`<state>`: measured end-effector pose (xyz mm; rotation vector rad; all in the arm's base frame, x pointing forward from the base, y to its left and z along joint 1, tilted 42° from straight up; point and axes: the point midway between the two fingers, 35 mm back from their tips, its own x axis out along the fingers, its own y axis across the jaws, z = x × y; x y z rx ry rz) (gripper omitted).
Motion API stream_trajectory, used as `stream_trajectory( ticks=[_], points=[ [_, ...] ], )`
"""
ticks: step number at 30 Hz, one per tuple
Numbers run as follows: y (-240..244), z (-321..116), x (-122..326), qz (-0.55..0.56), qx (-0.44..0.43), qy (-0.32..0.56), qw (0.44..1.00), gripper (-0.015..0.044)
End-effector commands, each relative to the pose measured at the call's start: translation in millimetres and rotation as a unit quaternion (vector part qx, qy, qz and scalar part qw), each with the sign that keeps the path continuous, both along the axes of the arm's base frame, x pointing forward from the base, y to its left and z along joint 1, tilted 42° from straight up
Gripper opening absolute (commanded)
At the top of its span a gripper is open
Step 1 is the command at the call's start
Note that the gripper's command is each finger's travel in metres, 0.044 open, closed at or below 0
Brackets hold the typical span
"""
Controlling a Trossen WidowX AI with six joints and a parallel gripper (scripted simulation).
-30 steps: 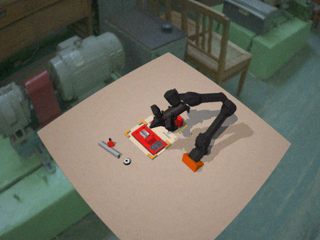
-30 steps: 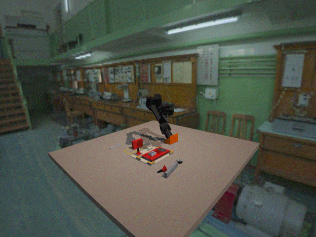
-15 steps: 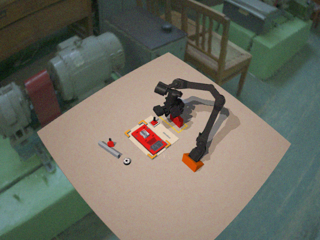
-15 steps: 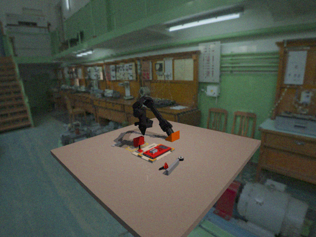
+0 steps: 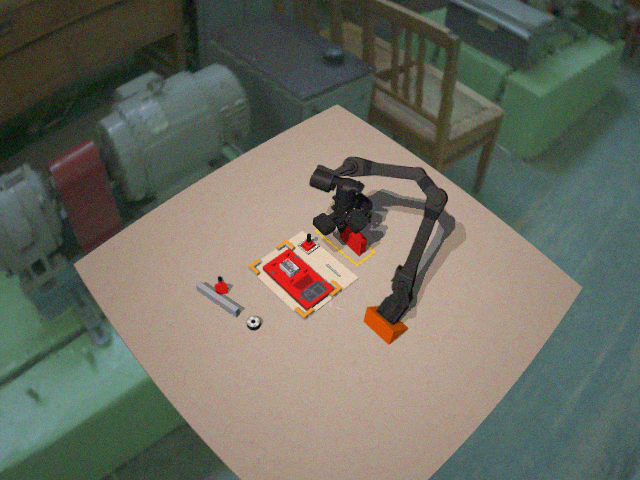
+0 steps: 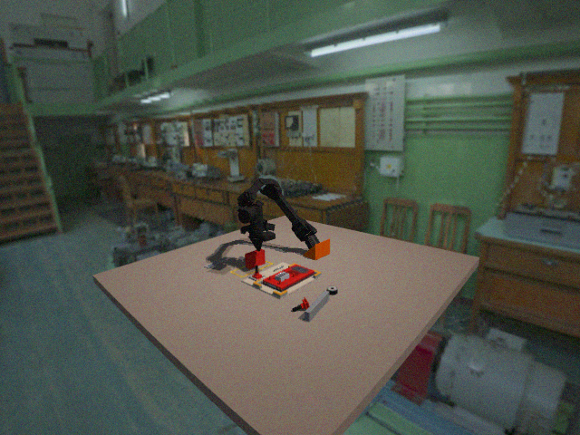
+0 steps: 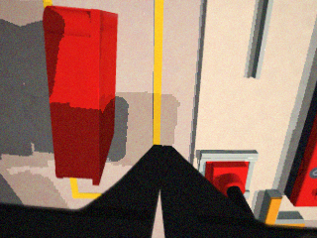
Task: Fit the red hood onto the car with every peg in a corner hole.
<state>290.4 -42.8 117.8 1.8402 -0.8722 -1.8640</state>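
Observation:
The red hood point(image 5: 355, 241) point(image 6: 255, 258) point(image 7: 81, 84) stands on a narrow side on the table. My gripper point(image 7: 161, 154) point(image 6: 258, 249) is shut and empty. In the wrist view its fingertips are to the right of the hood, apart from it; in the top view the arm hides the fingertips and part of the hood. The red chassis point(image 5: 289, 283) point(image 6: 293, 276) point(image 7: 307, 185) lies in the cream jig point(image 5: 343, 276) point(image 7: 238, 109) with the grey engine block point(image 5: 289, 267) point(image 6: 282, 275) on its deck. The hood's holes are not visible.
A red piece with a black stem point(image 5: 308, 243) point(image 6: 256, 275) point(image 7: 228, 174) stands in a holder on the jig, near the gripper. A yellow outline point(image 7: 158, 74) surrounds the hood area. Beyond the chassis lie a grey bar point(image 5: 218, 299), another red stemmed piece point(image 5: 221, 287) and a wheel point(image 5: 253, 322).

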Motion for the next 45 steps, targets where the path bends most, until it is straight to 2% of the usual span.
stream_trajectory(
  ticks=[1, 11, 45],
  points=[
    [-9, -10, -1, 0.002, -0.003, 0.005, 1.000, 0.0000],
    [-25, -27, -4, 0.001, -0.004, 0.005, 1.000, 0.0000],
    [-49, -6, -6, 0.002, -0.003, 0.004, 1.000, 0.0000]
  ],
)
